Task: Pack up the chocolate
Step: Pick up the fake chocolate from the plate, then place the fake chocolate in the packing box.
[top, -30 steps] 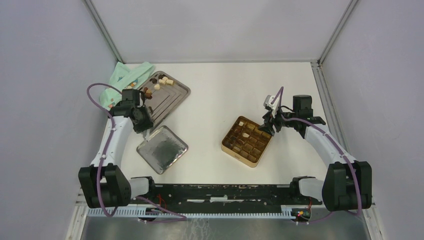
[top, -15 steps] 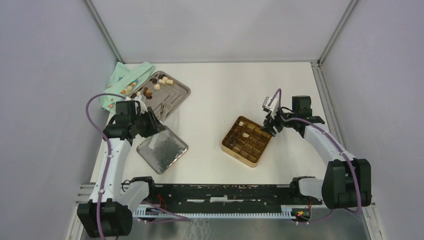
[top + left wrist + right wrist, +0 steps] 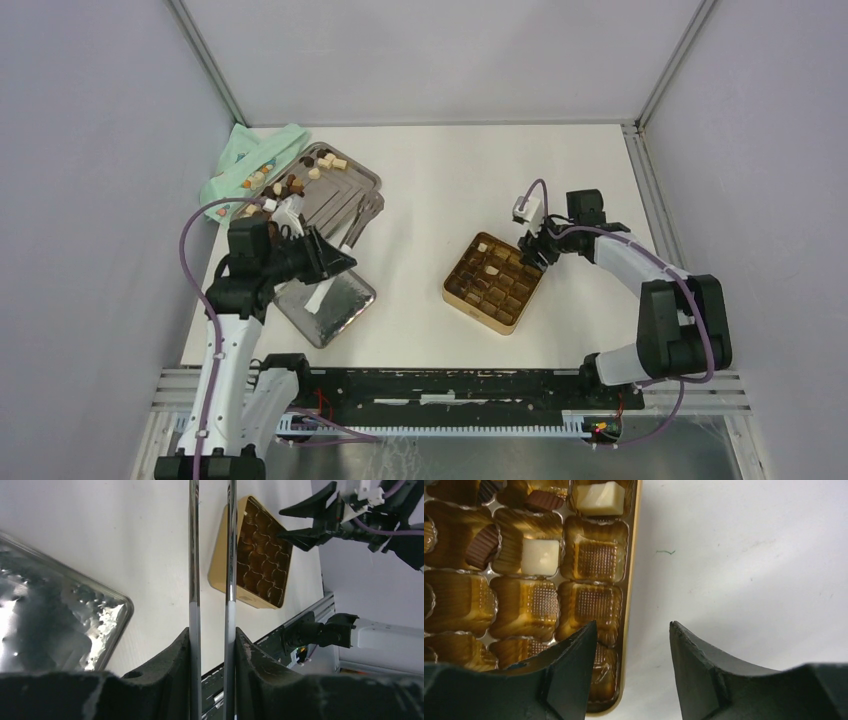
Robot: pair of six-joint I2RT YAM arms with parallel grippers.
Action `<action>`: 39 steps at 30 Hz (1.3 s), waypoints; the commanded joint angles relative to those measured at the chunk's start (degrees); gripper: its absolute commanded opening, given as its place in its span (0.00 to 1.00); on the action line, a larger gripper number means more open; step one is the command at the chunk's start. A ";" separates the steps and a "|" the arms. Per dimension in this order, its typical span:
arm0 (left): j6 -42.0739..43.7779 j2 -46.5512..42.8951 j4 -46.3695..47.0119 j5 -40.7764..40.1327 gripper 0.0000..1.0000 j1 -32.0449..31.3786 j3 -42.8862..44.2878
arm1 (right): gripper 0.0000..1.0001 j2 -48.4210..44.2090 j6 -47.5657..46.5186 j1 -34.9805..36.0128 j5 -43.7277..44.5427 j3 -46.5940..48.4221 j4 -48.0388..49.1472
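Left gripper (image 3: 343,262), clamped on thin steel tongs (image 3: 194,555), has swung right toward gold square tin (image 3: 478,312); right gripper (image 3: 533,252), jaws apart, lowers to tin's edge; placement likely next.

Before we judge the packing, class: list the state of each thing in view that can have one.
gold tin: open, mostly empty cells
chocolate: few in tin, others loose on far tray
left gripper: shut on tongs
right gripper: open, empty
near tray: no chocolate seen

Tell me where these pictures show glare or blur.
Left wrist view: strong glare on the metal tray, and the tongs shine; right wrist view: the gold tin glints, and the near fingers look soft; top view: even light, only faint shadows.
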 commanded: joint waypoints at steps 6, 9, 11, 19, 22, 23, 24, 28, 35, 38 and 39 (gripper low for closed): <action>-6.54 -5.81 8.90 7.95 0.02 -4.29 -3.04 | 0.45 4.27 1.37 3.43 2.72 4.13 2.38; -8.76 -6.77 11.96 7.27 0.02 -6.99 -4.84 | 0.29 4.90 0.97 3.63 2.72 4.35 1.94; -10.43 -6.69 14.00 5.26 0.02 -10.09 -5.84 | 0.18 4.39 0.67 3.60 2.80 4.20 1.84; -14.18 -4.40 18.56 -7.41 0.02 -26.51 -5.27 | 0.00 -5.69 -0.82 4.32 3.37 -0.62 6.27; -14.69 -4.01 21.82 -8.84 0.02 -29.41 -6.35 | 0.00 -11.20 -1.43 4.86 4.11 -3.40 9.46; -14.70 -3.96 22.90 -9.27 0.02 -30.38 -6.77 | 0.00 -13.37 -1.61 5.19 4.51 -4.64 10.92; -14.66 -3.86 24.01 -9.69 0.02 -31.39 -7.28 | 0.00 -15.20 -1.75 5.37 4.71 -5.81 12.34; -14.08 -2.43 26.30 -12.66 0.02 -35.97 -7.51 | 0.00 -22.41 -1.64 6.12 5.40 -9.48 16.72; -11.37 4.20 29.55 -21.95 0.02 -48.38 -4.13 | 0.00 -24.24 0.03 6.28 4.68 -11.22 18.69; -9.44 8.75 29.51 -28.50 0.02 -54.09 -1.72 | 0.00 -21.18 2.29 6.23 4.18 -10.15 17.94; -9.12 10.33 29.24 -30.15 0.02 -55.31 -0.76 | 0.00 -19.91 3.10 6.26 4.15 -9.58 17.55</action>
